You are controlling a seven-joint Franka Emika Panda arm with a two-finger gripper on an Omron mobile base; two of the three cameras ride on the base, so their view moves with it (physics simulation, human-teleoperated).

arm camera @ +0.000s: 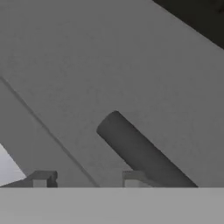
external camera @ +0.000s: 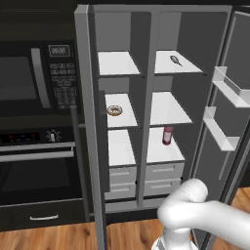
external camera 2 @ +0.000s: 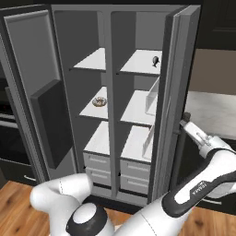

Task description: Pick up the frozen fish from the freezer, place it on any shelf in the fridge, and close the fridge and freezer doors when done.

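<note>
The frozen fish (external camera: 176, 60) (external camera 2: 155, 60) lies on the top white shelf of the right compartment, the fridge (external camera: 168, 107). On the left, the freezer (external camera: 117, 107) holds a brown doughnut (external camera: 114, 110) on its middle shelf. Both doors stand wide: the dispenser door (external camera 2: 32, 69) at left, the plain fridge door (external camera 2: 177, 69) at right. My gripper (external camera 2: 185, 119) reaches around the outer side of the fridge door. In the hand view my gripper (arm camera: 86, 179) faces the grey panel, fingertips apart, with the bar handle (arm camera: 144, 153) running past the right one.
A small red bottle (external camera: 167, 135) stands on the fridge's lower shelf, above grey drawers (external camera: 163, 172). A black microwave (external camera: 29, 78) and oven (external camera: 36, 171) sit left of the freezer. A pale counter (external camera 2: 216, 110) lies right of the fridge door. Door bins (external camera: 229, 88) jut inward.
</note>
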